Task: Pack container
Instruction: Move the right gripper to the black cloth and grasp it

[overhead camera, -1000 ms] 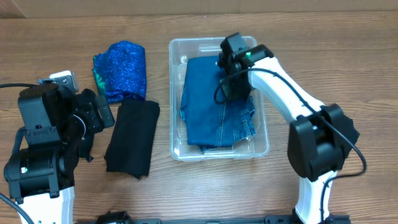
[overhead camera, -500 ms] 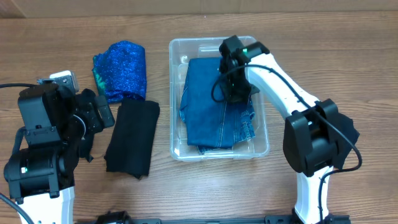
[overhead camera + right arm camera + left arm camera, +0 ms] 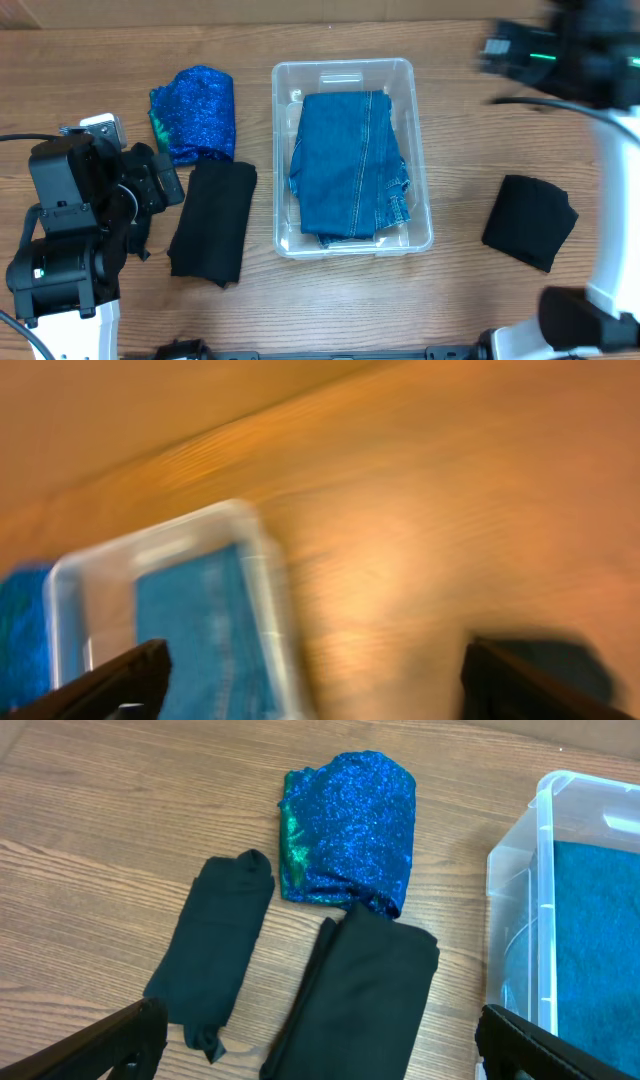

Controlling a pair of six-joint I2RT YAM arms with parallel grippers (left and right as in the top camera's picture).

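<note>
The clear container (image 3: 352, 70) stands mid-table with folded blue jeans (image 3: 350, 165) lying inside it. The left wrist view catches the container (image 3: 545, 880) at its right edge. My left gripper (image 3: 325, 1050) hangs open over a long black folded cloth (image 3: 360, 1000), with nothing between its fingers. In the overhead view my right arm (image 3: 560, 55) is a blur high at the far right, away from the container. Its wrist view is smeared, but the right gripper (image 3: 320, 685) shows wide open and empty, with the container (image 3: 250, 550) and jeans (image 3: 195, 630) at lower left.
A glittery blue cloth (image 3: 192, 110) lies left of the container, and the long black cloth (image 3: 212, 220) lies in front of it. A smaller black cloth (image 3: 210, 955) rests further left. Another black folded cloth (image 3: 530, 222) lies right of the container. The left arm (image 3: 70, 230) fills the near-left corner.
My right gripper has opened, let go of the jeans in the container, and swung up and off to the far right. This has uncovered the black cloth on the right. The left arm has not moved.
</note>
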